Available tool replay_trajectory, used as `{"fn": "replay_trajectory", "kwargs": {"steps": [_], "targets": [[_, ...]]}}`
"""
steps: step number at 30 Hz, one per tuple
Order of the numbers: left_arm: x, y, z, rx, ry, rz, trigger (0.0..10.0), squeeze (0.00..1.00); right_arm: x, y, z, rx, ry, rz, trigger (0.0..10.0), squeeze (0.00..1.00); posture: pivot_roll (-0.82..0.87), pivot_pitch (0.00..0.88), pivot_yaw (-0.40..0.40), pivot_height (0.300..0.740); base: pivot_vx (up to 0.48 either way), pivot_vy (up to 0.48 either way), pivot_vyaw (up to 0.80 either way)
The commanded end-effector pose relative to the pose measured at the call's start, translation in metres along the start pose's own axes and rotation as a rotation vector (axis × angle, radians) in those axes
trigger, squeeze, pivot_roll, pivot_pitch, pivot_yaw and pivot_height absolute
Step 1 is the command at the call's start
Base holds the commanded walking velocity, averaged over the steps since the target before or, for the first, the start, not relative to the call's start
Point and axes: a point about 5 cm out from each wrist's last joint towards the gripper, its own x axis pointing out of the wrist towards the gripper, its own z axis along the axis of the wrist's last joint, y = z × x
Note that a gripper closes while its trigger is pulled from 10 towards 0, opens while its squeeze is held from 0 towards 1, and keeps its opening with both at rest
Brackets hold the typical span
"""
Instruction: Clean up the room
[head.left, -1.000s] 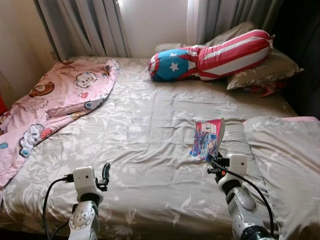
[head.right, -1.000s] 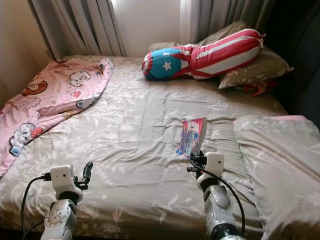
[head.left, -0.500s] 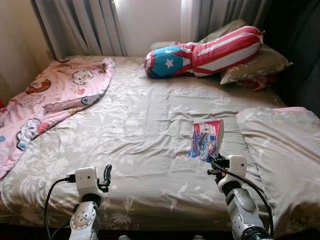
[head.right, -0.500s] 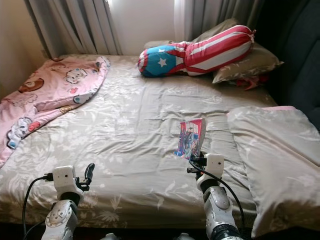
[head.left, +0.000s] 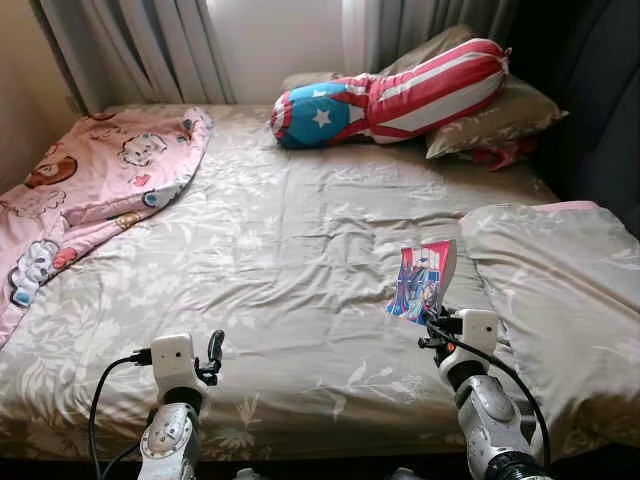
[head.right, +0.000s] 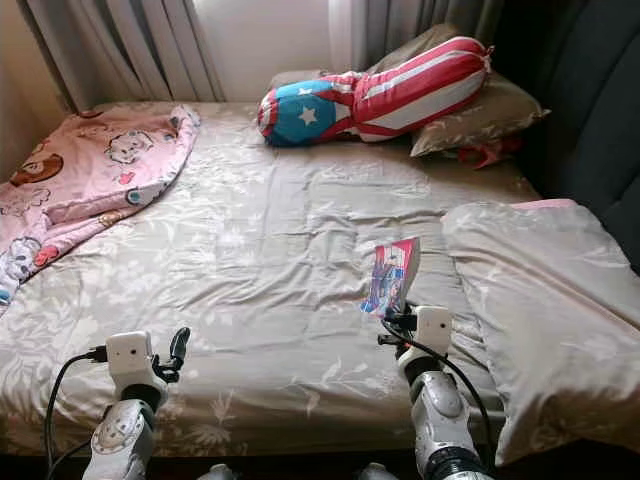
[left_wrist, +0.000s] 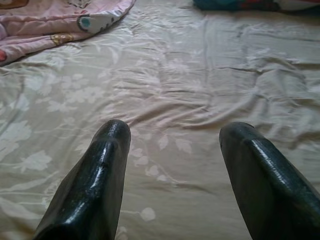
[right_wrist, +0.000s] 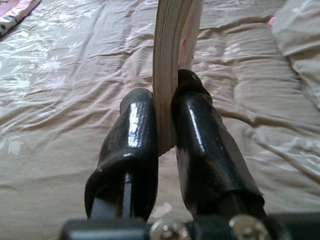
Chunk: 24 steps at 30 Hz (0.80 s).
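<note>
Right gripper (right_wrist: 165, 125) still clamps colourful thin comic book (head.left: 422, 281); left gripper (left_wrist: 175, 145) fingers apart; camera shifted back from grey floral bed (head.left: 280, 240).

Camera pulled back from the bed (head.left: 280, 250), its near edge now at 6 o'clock; right gripper (right_wrist: 165, 125) keeps clamping the book (head.left: 422, 280), lowered slightly

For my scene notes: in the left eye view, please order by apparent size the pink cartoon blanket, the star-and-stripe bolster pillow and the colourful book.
1. Pink cartoon blanket
2. Star-and-stripe bolster pillow
3. Colourful book, smallest although nearest, held by the right gripper
</note>
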Motion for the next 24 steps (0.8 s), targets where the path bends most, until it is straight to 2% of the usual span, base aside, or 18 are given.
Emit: {"fn": "replay_trajectory", "kwargs": {"steps": [1,24], "targets": [[0.0007,0.0033,0.0022,0.007,-0.003,0.012,10.0,0.0,0.0035,0.0032,0.0091,-0.009,-0.053,0.018,10.0,0.0,-0.1,0.033,-0.004,0.642,0.0,0.0,0.0],[0.0027,-0.001,0.0054,0.022,-0.004,-0.017,10.0,0.0,0.0056,0.0058,0.0117,-0.036,-0.056,0.032,10.0,0.0,-0.1,0.035,-0.006,0.642,0.0,0.0,0.0]]}}
